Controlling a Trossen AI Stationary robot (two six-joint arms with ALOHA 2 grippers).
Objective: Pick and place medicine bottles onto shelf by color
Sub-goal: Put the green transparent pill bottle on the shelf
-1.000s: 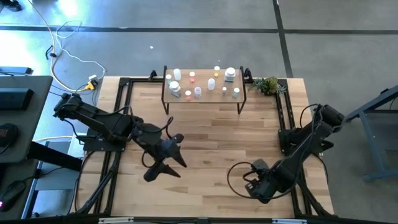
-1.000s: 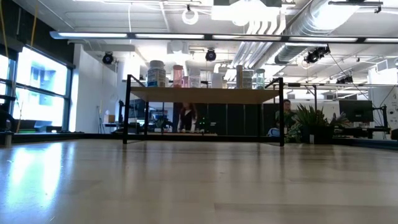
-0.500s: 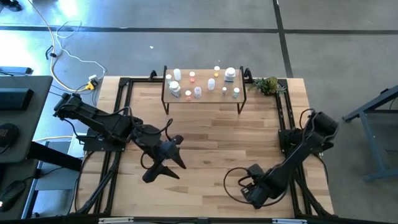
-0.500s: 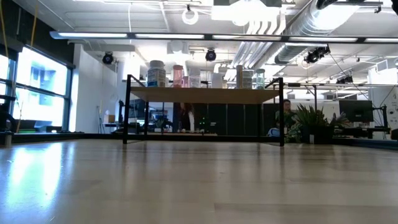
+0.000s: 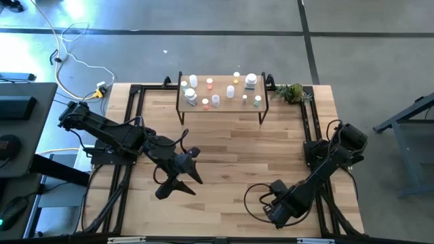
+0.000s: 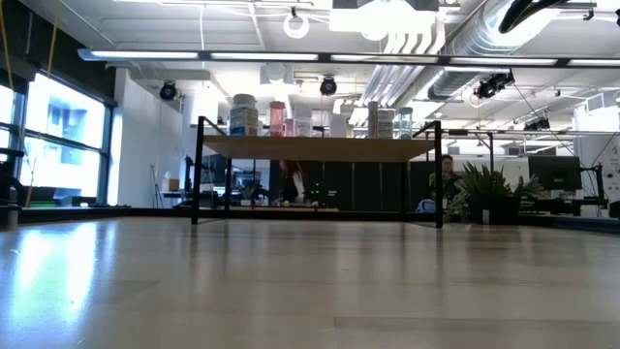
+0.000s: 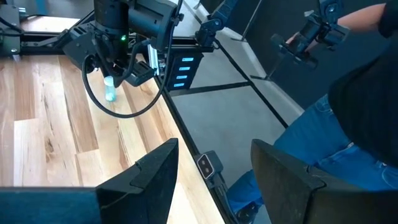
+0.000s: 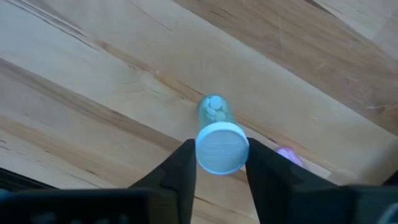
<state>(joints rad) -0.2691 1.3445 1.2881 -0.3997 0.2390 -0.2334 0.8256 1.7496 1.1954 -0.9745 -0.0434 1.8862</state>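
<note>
Shelf [image 5: 222, 108]: we see it at the far edge of the tabletop [image 5: 224, 146], already carrying about a dozen bottles [image 5: 215, 91]; caps of white, pink, orange, green and yellow show from above, but we cannot confirm the colour grouping.
Current bottle [image 8: 217, 140]: one small bottle with a pale blue-green cap stands on the tabletop at the near right corner, well apart from the shelf.
Right tool [image 8: 219, 163]: its two fingers sit against either side of that bottle's cap; we judge it clamped on the bottle, which is not yet lifted.
Left tool [image 7: 211, 171]: it hangs over the near left part of the tabletop with fingers apart and nothing between them; this arm waits.
Loose bottles elsewhere: we find one with a pink-purple cap close by on the tabletop.
Progress: we judge the task nearly finished.
Remaining: lift this bottle, carry it across, set it beside the like-coloured caps, then do the same with the other bottle.
</note>
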